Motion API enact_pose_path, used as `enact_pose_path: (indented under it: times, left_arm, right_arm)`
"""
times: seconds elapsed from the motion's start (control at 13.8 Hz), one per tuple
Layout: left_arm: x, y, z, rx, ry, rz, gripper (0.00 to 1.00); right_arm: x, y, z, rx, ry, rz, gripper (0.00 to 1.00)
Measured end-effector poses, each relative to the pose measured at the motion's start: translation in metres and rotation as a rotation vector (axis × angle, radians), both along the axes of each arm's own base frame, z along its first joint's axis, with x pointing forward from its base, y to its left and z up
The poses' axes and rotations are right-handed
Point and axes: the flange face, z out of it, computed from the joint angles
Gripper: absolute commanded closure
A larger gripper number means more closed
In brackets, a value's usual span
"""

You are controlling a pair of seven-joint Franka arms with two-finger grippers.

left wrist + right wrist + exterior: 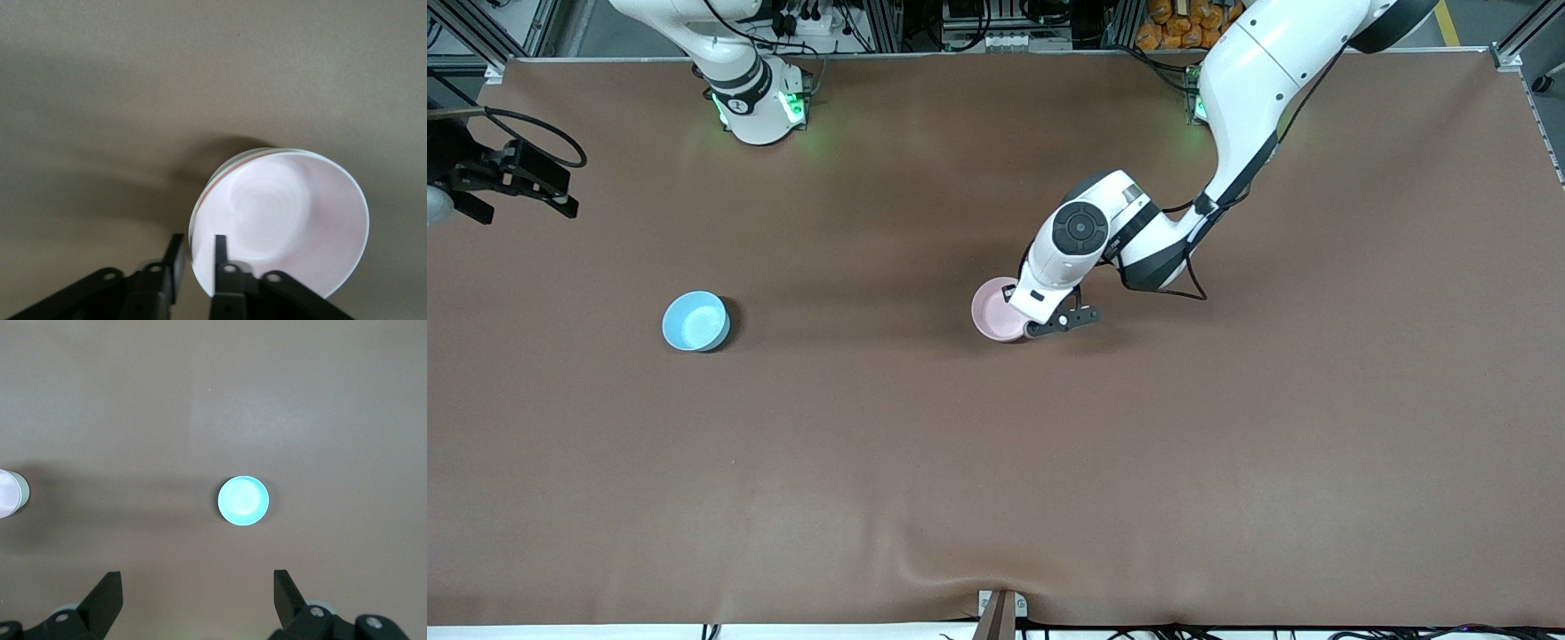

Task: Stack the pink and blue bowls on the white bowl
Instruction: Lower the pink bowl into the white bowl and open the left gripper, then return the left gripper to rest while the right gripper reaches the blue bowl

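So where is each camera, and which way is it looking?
Front view: high up across the table, facing both robots; it sees the blue bowl, the pink bowl, both arms and the left claw.
Left wrist view: on the left arm, looking down at the pink bowl, its own fingers straddling the rim; another rim shows underneath.
Right wrist view: on the waiting right arm, high over the blue bowl, right claw open.
All three views show the pink bowl.

We note a brown fabric-like table cover (996,462), wrinkled at its edge nearest the front camera, where a small grey metal bracket (1000,609) sits at mid-edge.
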Motion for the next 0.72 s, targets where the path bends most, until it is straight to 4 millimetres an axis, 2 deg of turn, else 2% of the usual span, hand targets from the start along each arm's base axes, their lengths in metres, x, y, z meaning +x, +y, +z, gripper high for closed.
enact_pose_path:
  times: [0.14, 0.22, 0.29, 0.36, 0.51, 0.58, 0.72]
  left_arm:
    - [0.007, 0.000, 0.008, -0.008, -0.014, 0.008, 0.00]
    - [0.015, 0.004, 0.020, -0.006, -0.026, 0.020, 0.00]
    - [0.028, 0.016, 0.041, 0.016, -0.035, 0.039, 0.00]
    - [0.042, 0.034, 0.070, 0.049, -0.047, 0.062, 0.00]
    - [0.066, 0.083, 0.146, 0.125, -0.084, 0.128, 0.00]
    - [0.073, 0.111, 0.186, 0.160, -0.107, 0.168, 0.00]
    - [0.075, 0.154, 0.244, 0.213, -0.137, 0.199, 0.00]
  right_arm:
    - [0.000, 0.000, 0.000, 0.000, 0.000, 0.000, 0.00]
    - [0.000, 0.000, 0.000, 0.000, 0.000, 0.000, 0.00]
    - [0.000, 0.000, 0.000, 0.000, 0.000, 0.000, 0.00]
    - [0.000, 0.000, -0.001, 0.000, 0.001, -0.001, 0.00]
    - [0.002, -0.003, -0.003, 0.000, 0.003, -0.006, 0.00]
    - [0.005, -0.008, -0.006, 0.001, 0.006, -0.014, 0.00]
    - [0.013, -0.020, -0.016, 0.001, 0.017, -0.035, 0.00]
